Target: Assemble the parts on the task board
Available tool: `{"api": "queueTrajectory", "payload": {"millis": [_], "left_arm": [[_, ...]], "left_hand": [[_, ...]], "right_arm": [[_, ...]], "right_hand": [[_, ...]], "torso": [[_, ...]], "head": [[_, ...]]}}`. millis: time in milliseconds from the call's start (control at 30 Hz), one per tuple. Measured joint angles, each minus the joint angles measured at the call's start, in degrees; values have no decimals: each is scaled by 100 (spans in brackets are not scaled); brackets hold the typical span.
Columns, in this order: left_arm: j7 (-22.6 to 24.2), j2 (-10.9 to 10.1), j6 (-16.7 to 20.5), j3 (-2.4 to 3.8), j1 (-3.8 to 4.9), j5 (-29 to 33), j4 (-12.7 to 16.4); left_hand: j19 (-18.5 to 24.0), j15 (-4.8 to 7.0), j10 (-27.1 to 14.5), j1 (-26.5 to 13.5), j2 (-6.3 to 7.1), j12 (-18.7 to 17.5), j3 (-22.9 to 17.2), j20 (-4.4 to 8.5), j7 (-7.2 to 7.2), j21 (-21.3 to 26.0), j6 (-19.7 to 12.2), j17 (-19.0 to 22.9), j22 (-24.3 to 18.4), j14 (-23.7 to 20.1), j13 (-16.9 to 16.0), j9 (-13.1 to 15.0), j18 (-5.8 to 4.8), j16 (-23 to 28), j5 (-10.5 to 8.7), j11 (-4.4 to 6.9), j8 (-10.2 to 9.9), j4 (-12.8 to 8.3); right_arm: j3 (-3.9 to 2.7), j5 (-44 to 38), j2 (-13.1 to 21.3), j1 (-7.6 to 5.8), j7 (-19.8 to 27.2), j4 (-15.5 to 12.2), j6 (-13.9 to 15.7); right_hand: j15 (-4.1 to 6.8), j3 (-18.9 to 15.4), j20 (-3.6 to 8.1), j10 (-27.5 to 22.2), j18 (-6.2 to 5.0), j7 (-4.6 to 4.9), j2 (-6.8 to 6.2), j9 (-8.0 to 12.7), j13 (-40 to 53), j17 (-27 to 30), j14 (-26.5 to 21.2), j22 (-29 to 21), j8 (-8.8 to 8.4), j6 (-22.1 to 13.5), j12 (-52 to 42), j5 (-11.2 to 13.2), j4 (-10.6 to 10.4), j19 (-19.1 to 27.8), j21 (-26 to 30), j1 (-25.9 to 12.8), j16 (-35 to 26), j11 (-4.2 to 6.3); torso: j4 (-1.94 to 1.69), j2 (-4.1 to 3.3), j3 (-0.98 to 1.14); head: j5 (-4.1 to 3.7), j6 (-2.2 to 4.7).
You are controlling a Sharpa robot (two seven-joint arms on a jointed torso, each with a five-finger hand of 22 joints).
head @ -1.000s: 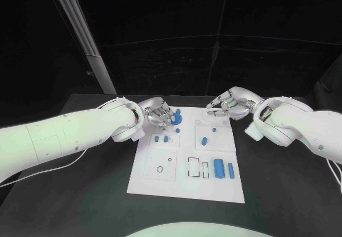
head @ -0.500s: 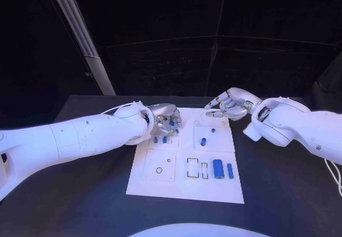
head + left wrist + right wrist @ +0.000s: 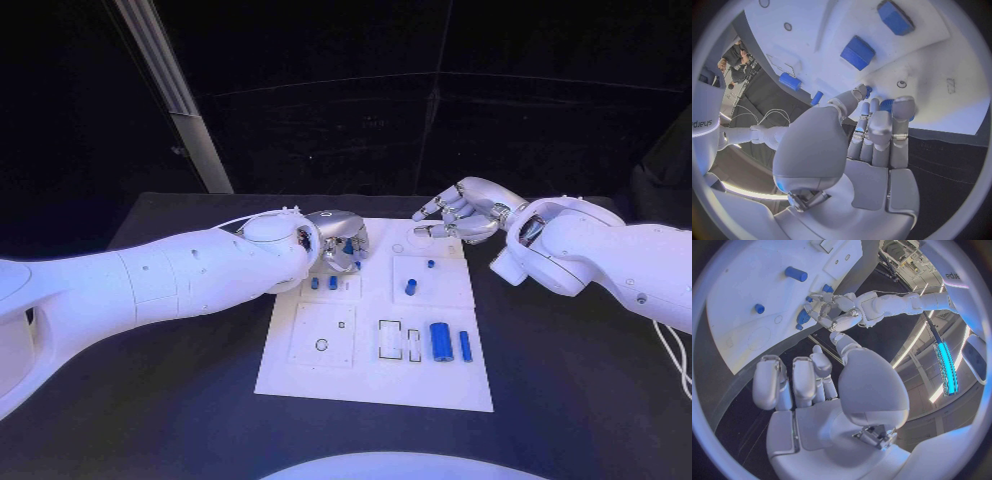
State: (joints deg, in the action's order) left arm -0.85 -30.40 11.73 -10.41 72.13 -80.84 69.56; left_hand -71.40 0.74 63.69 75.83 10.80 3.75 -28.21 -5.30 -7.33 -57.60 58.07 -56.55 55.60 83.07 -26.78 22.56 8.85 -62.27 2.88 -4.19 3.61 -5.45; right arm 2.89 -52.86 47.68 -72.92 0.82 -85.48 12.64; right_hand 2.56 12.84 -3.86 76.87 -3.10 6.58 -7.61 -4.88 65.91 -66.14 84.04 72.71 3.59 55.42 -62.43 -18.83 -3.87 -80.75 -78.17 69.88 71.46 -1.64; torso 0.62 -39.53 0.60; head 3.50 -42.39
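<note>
The white task board (image 3: 329, 372) lies in the middle of the black table. My left hand (image 3: 338, 243) is over the board's far left corner, fingers bunched on a blue part (image 3: 348, 246); a second, small blue part (image 3: 887, 104) shows at its fingertips, against the board. My right hand (image 3: 456, 213) hovers by the far right corner with fingers loosely curled and nothing in them. On the board sit a thick blue cylinder (image 3: 440, 337), a thin one (image 3: 464, 345), a short part (image 3: 411, 287) and two small pegs (image 3: 323, 283).
The board (image 3: 942, 75) carries two blue blocks (image 3: 857, 52) close to my left fingers. Outlined empty slots (image 3: 392, 338) lie near the cylinders. A pale slanted pole (image 3: 176, 95) stands behind the table's far left. Dark table surrounds the board.
My left hand has turned and closed further over the blue part, covering most of it. The right hand has stayed almost still.
</note>
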Motion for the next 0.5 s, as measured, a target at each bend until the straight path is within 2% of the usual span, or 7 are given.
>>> {"api": "queueTrajectory", "payload": {"millis": [167,233,500], "left_arm": [[-29,45,-20,0,0,-68,-15],[-44,60,-53,0,0,-86,-21],[-139,83,-255,9,10,-124,-46]], "left_hand": [[-80,18,0,-3,-4,26,0,-5,8,-174,92,-143,171,59,68,-42,0,-156,0,0,0,0],[-112,18,0,10,-47,46,0,6,18,-233,124,-196,230,59,91,-57,-88,-212,0,0,15,0],[-165,18,63,-15,-69,69,-17,0,16,-365,209,-341,381,59,160,-109,-87,-357,0,19,21,-17]], "right_arm": [[0,0,-9,0,1,3,0],[0,0,-13,0,1,3,0],[0,0,-16,0,1,5,-2]], "right_hand": [[0,0,0,0,0,0,0,0,0,0,0,0,0,0,0,0,0,0,0,0,0,0],[0,0,0,0,0,0,0,0,0,0,0,0,0,0,0,0,0,0,0,0,0,0],[0,0,0,0,-1,0,0,0,0,0,0,0,0,0,0,0,0,0,0,0,0,0]], "torso": [[0,0,3],[-1,1,4],[-3,4,4]], "head": [[-11,-3],[-12,-4],[-9,-12]]}}
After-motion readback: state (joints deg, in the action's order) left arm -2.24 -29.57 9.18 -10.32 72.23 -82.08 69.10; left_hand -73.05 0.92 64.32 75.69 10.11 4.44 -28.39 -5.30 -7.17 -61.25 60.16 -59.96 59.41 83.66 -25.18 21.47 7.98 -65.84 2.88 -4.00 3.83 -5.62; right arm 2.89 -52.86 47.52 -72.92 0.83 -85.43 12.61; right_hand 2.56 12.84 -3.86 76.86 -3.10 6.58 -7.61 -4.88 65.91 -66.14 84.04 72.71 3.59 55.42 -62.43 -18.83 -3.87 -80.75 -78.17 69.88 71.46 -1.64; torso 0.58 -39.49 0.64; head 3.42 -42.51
